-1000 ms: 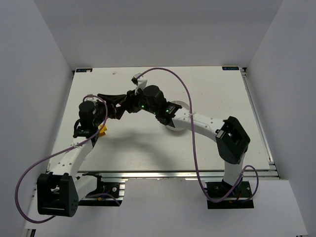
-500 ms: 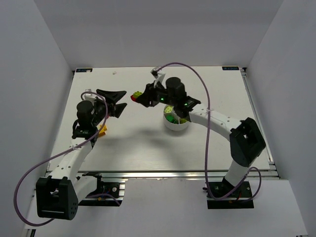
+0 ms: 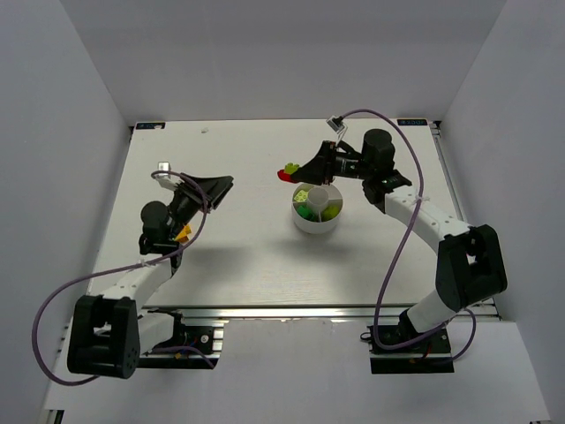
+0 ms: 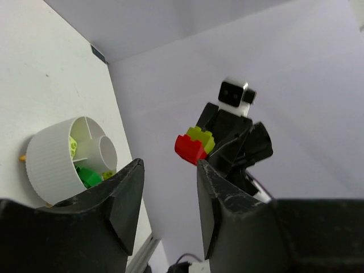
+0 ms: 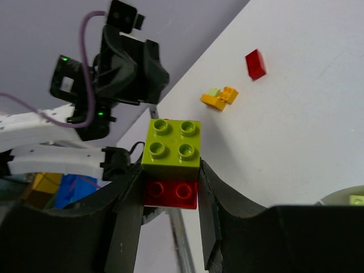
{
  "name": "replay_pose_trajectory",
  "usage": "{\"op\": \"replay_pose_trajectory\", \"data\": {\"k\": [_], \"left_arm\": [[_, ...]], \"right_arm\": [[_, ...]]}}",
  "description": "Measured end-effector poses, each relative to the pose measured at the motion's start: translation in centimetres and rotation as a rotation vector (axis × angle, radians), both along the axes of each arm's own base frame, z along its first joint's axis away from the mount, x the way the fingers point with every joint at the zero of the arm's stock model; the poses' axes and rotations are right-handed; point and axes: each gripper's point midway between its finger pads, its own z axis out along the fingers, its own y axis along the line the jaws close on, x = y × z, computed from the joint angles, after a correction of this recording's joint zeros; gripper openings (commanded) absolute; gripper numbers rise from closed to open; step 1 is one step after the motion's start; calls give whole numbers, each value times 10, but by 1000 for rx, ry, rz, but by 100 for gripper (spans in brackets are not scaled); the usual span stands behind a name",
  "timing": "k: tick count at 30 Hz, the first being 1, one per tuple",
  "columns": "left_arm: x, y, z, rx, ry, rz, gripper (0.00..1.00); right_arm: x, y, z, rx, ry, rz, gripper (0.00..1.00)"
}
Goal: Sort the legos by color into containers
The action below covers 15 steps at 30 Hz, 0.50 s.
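Observation:
My right gripper (image 3: 298, 170) is shut on a lime brick (image 5: 170, 142) stuck to a red brick (image 5: 170, 192). It holds the pair (image 3: 289, 173) in the air just left of and beyond the white divided dish (image 3: 317, 226). The dish holds green and lime bricks (image 3: 305, 212) in its wedges. My left gripper (image 3: 221, 186) is open and empty, raised off the table and pointing at the dish (image 4: 54, 162) and the held pair (image 4: 193, 145). An orange-yellow brick (image 3: 184, 233) lies by the left arm.
In the right wrist view a loose red brick (image 5: 255, 63) and an orange brick with a pale green piece (image 5: 220, 96) lie on the white table. The left arm (image 5: 114, 62) stands beyond them. White walls enclose the table on three sides.
My right gripper has swung right with the lime and red pair, from beside the left gripper to near the dish. The left gripper has stayed open and shifted slightly.

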Motion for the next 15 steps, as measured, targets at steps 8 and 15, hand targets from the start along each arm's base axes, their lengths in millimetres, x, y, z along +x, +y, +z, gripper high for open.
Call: {"op": "replay_pose_trajectory", "data": {"k": [8, 15], "left_arm": [[-26, -59, -3, 27, -132, -224, 74], [-31, -85, 5, 7, -201, -300, 75]], "right_arm": [[-21, -1, 7, 75, 156, 47, 0], [-24, -1, 12, 100, 184, 57, 0]]}}
